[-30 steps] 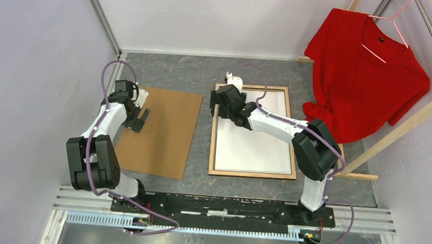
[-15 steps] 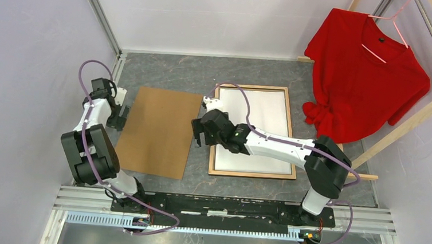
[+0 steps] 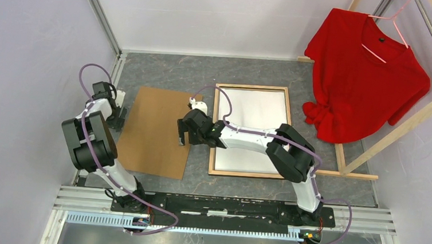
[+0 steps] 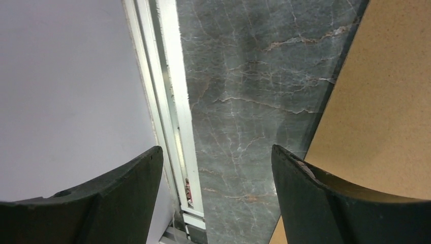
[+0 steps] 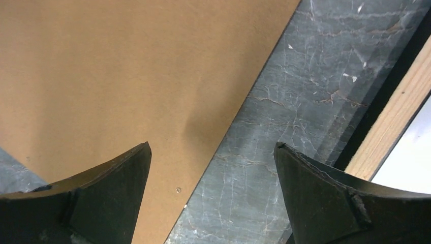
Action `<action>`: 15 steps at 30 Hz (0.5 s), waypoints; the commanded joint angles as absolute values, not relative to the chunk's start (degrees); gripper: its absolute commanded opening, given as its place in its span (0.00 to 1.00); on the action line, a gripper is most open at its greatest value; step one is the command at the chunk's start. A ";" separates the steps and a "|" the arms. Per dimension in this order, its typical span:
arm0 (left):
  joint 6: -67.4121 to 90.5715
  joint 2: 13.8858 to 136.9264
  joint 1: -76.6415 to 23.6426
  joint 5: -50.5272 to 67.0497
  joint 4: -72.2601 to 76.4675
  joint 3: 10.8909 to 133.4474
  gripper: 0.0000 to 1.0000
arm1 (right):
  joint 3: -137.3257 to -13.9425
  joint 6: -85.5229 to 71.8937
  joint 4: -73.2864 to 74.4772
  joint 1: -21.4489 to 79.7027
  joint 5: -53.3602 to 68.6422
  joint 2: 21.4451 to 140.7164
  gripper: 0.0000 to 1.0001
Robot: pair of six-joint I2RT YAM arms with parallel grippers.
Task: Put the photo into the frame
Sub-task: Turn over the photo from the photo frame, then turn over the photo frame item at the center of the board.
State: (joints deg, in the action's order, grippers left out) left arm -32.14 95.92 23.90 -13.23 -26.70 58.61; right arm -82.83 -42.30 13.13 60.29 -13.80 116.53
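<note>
One frame (image 3: 250,174) just right of the empty, spread right pincer (image 3: 185,138).

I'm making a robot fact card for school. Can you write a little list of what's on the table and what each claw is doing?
frame: lying flat, wood side up
inside it: white sheet, no picture showing
brown board: flat on the table, left of the frame, not touching it
left gripper: open, empty, over bare table by the board's left edge
right gripper: open, empty, over the gap between board and frame
red shirt: hanging at the far right
</note>
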 commanded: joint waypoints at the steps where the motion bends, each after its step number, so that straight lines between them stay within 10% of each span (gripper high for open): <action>1: -29.87 97.42 23.89 -13.46 -21.01 55.97 0.84 | -85.15 -46.64 12.25 59.54 -13.98 118.69 0.98; 15: -28.28 95.84 16.86 -5.15 -22.49 45.88 0.82 | -82.77 -57.87 6.50 56.12 -4.24 123.26 0.97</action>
State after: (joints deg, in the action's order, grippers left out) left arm -31.55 93.21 19.88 -12.97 -16.97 50.24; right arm -82.87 -53.52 7.18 55.94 -7.53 120.68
